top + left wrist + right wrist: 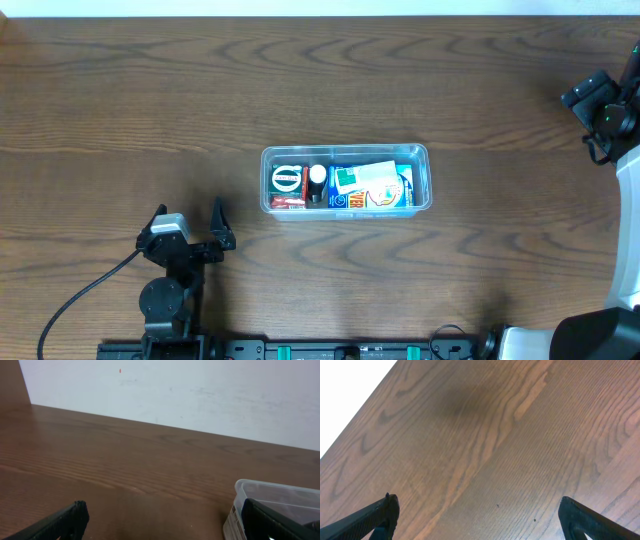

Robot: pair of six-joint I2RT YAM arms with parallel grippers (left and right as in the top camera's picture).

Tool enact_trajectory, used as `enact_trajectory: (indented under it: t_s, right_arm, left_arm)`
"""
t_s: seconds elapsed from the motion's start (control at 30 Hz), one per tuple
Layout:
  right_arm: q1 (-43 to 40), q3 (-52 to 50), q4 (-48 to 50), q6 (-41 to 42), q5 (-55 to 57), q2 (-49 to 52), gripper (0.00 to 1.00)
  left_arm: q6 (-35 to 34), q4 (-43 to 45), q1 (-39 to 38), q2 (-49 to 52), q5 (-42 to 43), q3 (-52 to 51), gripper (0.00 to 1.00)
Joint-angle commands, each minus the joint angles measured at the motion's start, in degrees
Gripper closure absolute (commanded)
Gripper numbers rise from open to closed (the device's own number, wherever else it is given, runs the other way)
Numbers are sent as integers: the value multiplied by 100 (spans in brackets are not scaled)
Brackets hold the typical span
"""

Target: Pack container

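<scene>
The clear plastic container (345, 180) sits at the middle of the wooden table. It holds several small packets, red and white ones at its left end and blue and green ones at its right. My left gripper (188, 222) is open and empty, a little to the front left of the container. In the left wrist view the container's corner (265, 491) shows at the lower right, partly behind my right finger, and the jaws (160, 522) have only bare table between them. My right gripper (600, 100) is at the far right edge, open and empty over bare wood (477, 517).
The wooden table (150, 110) runs wide on all sides of the container. A black cable (85, 290) trails from the left arm toward the front left. A white wall (175, 390) stands behind the table's far edge.
</scene>
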Motion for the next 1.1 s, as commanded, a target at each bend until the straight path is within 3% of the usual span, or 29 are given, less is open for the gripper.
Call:
enact_trajectory:
  t_s: [0.0, 1.07]
  right_arm:
    - [-22, 0, 9, -22, 22, 20, 1]
    - [79, 0, -11, -22, 59, -302, 1]
  left_arm:
    - [96, -236, 28, -33, -66, -94, 2]
    - [96, -236, 28, -33, -66, -94, 2]
